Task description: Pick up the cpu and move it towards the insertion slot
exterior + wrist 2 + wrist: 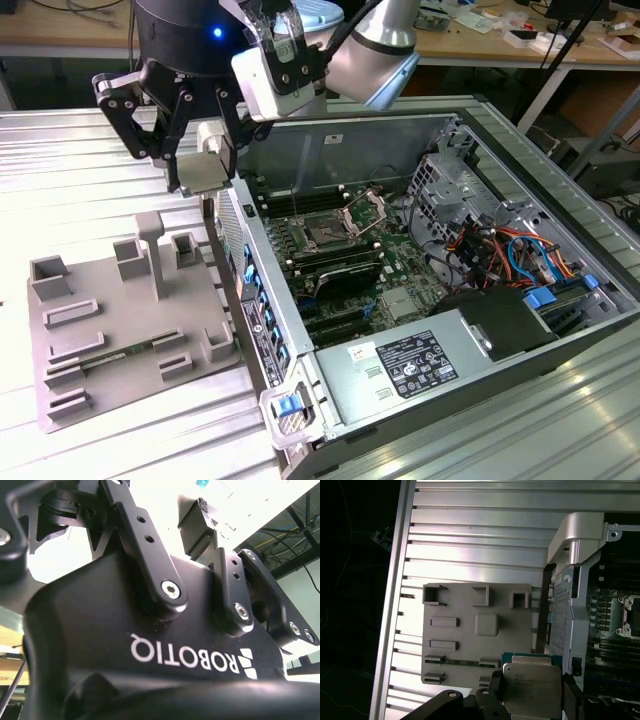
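Cpu (531, 686) is up off the counter (90, 190), pinched between the jaws of the gripper (203, 172). Jaws closed on two opposite edges of the chip, metal lid facing the first wrist view, thin rim showing along one side. In exterior view the chip (205, 172) hangs flat-ish, held above the gap between the grey tray (120, 330) and the wall of the open computer case (240, 250).

Handling, judged: light, stiff, flat. No flex expected. Metal lid smooth, so edge grip could slip if squeeze is weak; grip looks even on both sides. Underside contacts likely fragile, so edges are the right hold, not faces. Keep it level; a tilt at the socket could bend pins there.

Slot (322, 235) sits inside the case, well apart from the jaws, toward exterior view's right and lower than the chip. Its silver frame and lever bracket (365, 212) stand hinged open, dark centre exposed. In first wrist view the slot (632, 616) sits at the frame edge, beyond the case wall (560, 615) from the chip.

Tray below the jaws: raised blocks, a square recess (486, 624) bare.

Second wrist view: gripper body (150, 645) and linkages close up; fingertips not resolved there.
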Robot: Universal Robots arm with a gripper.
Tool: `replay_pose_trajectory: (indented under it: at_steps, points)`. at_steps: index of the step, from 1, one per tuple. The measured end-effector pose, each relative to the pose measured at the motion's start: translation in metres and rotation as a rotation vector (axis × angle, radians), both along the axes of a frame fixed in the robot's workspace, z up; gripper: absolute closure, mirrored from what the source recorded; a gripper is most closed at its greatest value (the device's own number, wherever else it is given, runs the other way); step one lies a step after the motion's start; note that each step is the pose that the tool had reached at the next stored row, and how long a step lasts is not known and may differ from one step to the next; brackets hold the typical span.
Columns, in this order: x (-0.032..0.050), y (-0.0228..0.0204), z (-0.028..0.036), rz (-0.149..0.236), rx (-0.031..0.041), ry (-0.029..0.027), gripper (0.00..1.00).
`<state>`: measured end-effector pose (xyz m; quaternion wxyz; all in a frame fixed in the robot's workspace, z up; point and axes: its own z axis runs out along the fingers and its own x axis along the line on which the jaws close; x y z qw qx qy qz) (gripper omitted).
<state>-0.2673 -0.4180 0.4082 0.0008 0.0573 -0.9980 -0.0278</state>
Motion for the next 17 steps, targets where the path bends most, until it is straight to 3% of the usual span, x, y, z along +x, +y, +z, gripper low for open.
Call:
replay_pose_trajectory:
  at_steps: [17]
  points:
    - [0.0149,0.0001,-0.0003,0.000,0.0000,0.0000,0.45]
